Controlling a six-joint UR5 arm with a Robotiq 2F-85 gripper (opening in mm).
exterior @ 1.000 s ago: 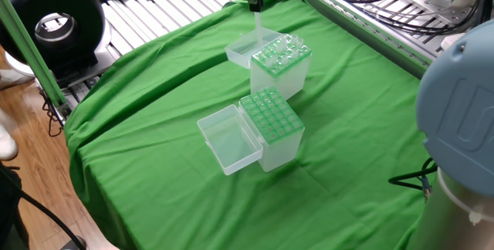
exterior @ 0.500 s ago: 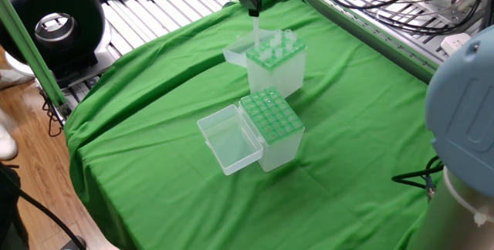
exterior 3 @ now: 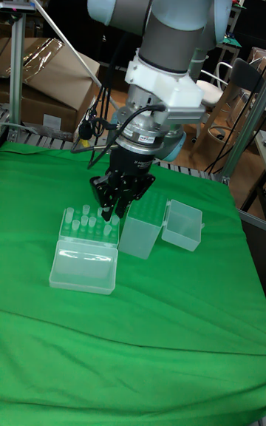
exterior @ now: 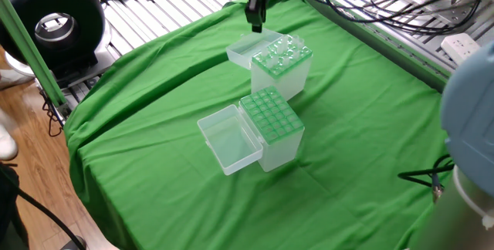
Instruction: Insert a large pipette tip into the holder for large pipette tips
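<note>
On a green-draped table (exterior: 154, 126), two translucent boxes stand with lids swung open. The box with its bright green grid bare is the landmark; the holder for large pipette tips, bristling with clear tips, stands just beyond it. The gripper (exterior: 256, 15) hangs directly over the holder's far edge, just after putting a tip in. Its fingers look close together, but they no longer pinch a large pipette tip.
</note>
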